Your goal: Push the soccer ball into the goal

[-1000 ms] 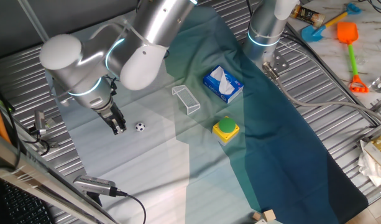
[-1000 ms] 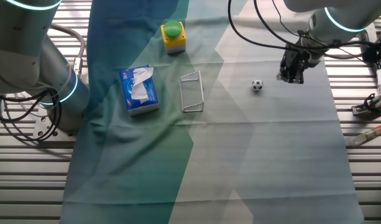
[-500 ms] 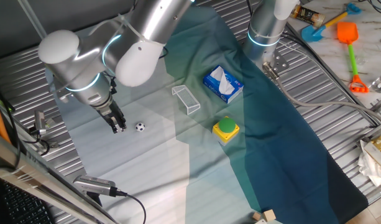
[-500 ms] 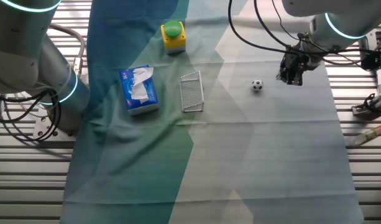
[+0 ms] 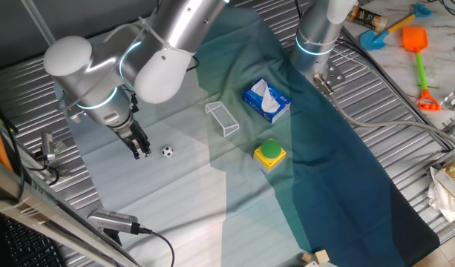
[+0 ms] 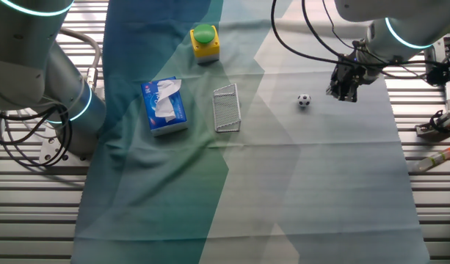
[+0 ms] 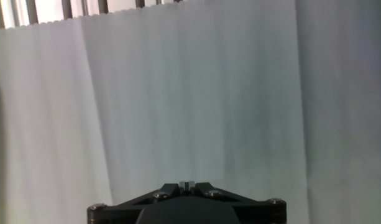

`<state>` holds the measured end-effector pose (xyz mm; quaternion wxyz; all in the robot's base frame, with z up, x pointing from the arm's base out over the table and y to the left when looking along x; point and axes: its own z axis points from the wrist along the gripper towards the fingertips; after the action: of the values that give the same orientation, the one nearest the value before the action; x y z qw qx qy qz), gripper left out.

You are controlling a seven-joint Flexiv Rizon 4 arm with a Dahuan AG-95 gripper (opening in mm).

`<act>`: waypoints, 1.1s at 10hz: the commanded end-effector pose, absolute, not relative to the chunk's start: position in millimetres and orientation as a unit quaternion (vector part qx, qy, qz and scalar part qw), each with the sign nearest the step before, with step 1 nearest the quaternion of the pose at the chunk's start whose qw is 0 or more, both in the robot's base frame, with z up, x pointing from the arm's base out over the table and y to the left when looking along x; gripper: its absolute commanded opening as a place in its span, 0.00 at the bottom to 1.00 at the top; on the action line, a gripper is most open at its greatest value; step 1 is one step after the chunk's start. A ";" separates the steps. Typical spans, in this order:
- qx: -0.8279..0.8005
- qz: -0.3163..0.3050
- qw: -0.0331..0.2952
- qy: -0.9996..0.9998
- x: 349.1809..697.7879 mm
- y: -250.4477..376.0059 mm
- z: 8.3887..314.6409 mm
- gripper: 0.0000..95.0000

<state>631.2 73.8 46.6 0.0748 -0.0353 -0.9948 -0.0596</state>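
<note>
End effector (image 5: 142,153) sits low over the pale cloth (image 5: 175,193) on the tabletop, fingers closed together, holding nothing. Soccer ball (image 5: 167,151) lies on the cloth just beside the fingertips, not touching. Goal (image 5: 223,119) stands well apart from the ball, near the blue tissue pack (image 5: 266,101) and the green button (image 5: 270,152).

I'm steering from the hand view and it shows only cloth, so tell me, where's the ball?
Observer: The ball lies on the cloth just beside the gripper, not touching it.
Operator: And the goal?
Observer: The goal sits beyond the ball, on the side away from the gripper, roughly in line.
Operator: Anything between them?
Observer: Only bare cloth between ball and goal.
</note>
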 end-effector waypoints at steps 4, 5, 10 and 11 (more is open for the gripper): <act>-0.043 -0.065 0.074 -0.994 630.3 76.0 30.1 0.00; -0.049 -0.065 0.075 -0.994 628.8 80.0 28.9 0.00; -0.044 -0.068 0.071 -0.994 617.1 75.9 20.1 0.00; -0.043 -0.069 0.070 -0.994 613.4 74.8 18.1 0.00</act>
<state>613.1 74.5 17.4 0.0676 -0.0430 -0.9943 -0.0703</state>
